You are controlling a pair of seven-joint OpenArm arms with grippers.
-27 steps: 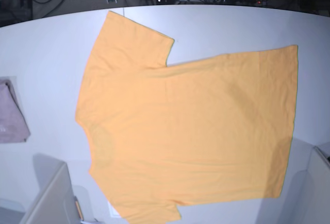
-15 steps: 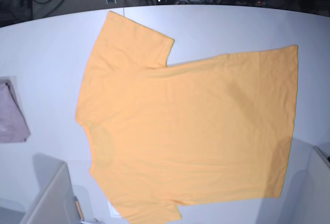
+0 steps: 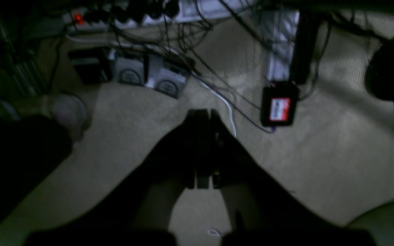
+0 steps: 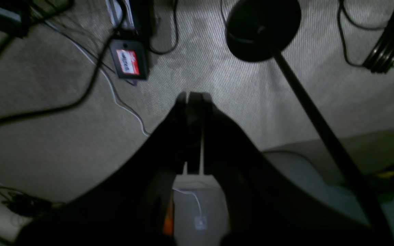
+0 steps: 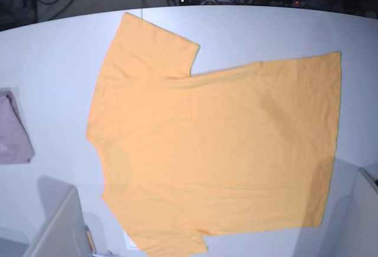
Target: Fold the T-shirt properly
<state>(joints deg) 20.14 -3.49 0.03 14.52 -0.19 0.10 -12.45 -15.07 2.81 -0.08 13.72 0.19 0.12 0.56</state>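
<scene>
The T-shirt (image 5: 218,145) lies spread flat on the white table (image 5: 47,62), light orange with its plain side up. Its collar points left, its hem lies at the right, and one sleeve (image 5: 156,44) points to the far edge. No gripper is over it in the base view. My left gripper (image 3: 202,112) is shut with nothing in it and hangs over carpet and cables beyond the table. In its own wrist view my right gripper (image 4: 193,95) is also shut and empty over the same floor.
A small pinkish folded cloth (image 5: 13,133) lies at the table's left edge. Grey bin walls stand at the front left (image 5: 59,227) and front right (image 5: 363,210). On the floor are cables, a red-labelled adapter (image 3: 279,108) and a black round stand base (image 4: 263,27).
Both grippers at the far edge of the base view have drawn back, almost out of the frame. The T-shirt has not moved.
</scene>
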